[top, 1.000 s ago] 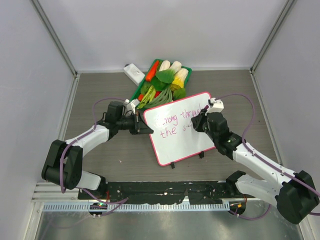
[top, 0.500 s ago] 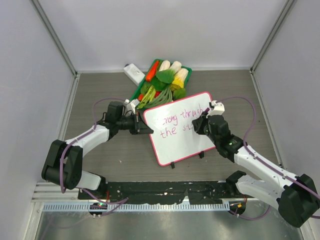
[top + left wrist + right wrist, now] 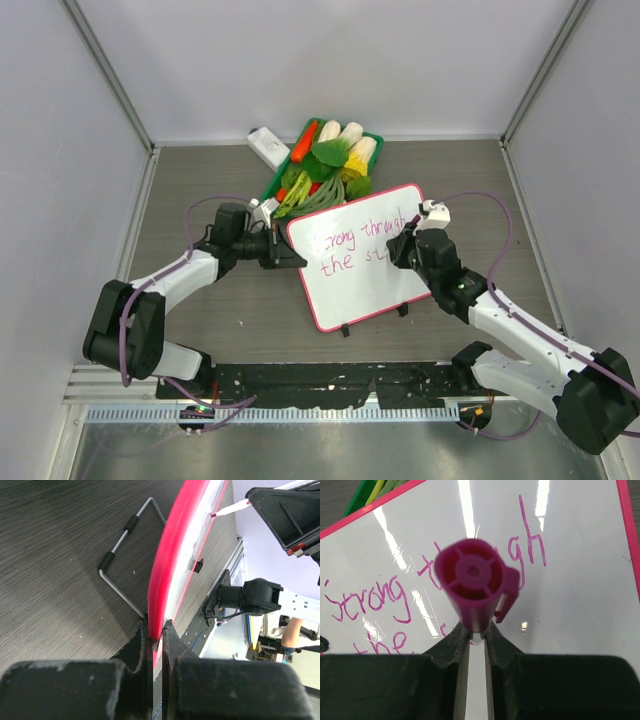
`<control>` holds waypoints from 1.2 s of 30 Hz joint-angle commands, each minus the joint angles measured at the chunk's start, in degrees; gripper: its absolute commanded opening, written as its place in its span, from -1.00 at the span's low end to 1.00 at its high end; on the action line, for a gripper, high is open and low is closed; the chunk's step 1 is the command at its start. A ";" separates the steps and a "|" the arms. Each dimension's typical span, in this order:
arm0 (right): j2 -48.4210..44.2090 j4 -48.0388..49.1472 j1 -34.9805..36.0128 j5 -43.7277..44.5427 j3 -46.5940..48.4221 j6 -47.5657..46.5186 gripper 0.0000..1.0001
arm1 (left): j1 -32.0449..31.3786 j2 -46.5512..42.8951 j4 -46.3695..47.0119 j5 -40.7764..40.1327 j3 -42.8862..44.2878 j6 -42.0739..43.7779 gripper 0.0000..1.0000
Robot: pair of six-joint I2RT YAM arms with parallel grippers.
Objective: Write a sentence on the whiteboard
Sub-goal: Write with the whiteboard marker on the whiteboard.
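Note:
The whiteboard (image 3: 365, 290), white with a pink-red rim, stands tilted on the table's middle. Its sentence (image 3: 345, 240) in magenta letters reads "Strong through" with "the st" below. My left gripper (image 3: 291, 255) is shut on the board's left edge; in the left wrist view its fingertips (image 3: 157, 626) pinch the red rim (image 3: 167, 555). My right gripper (image 3: 402, 246) is shut on a magenta marker (image 3: 475, 587), whose tip is against the board on the second line. The right wrist view shows the writing (image 3: 370, 597) behind the marker and my right gripper (image 3: 477, 631).
A green basket (image 3: 376, 137) heaped with vegetables stands just behind the board. A small white block (image 3: 268, 147) lies to its left. The board's wire stand (image 3: 125, 560) rests on the table behind it. Grey walls enclose three sides.
My right gripper has shifted slightly right with the marker, and the second line has grown from "the s" to "the st". The left gripper and the board have stayed put.

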 commanded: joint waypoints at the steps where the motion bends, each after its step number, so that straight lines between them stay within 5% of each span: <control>1: 1.20 0.77 -0.17 2.64 3.75 -1.46 -0.97 | 0.53 -0.73 -2.32 -8.84 0.27 4.86 -1.00; 36: -1.34 2.00 -0.17 -2.37 5.43 -2.17 -0.97 | 0.53 -0.46 -2.75 -8.75 0.62 5.03 -1.00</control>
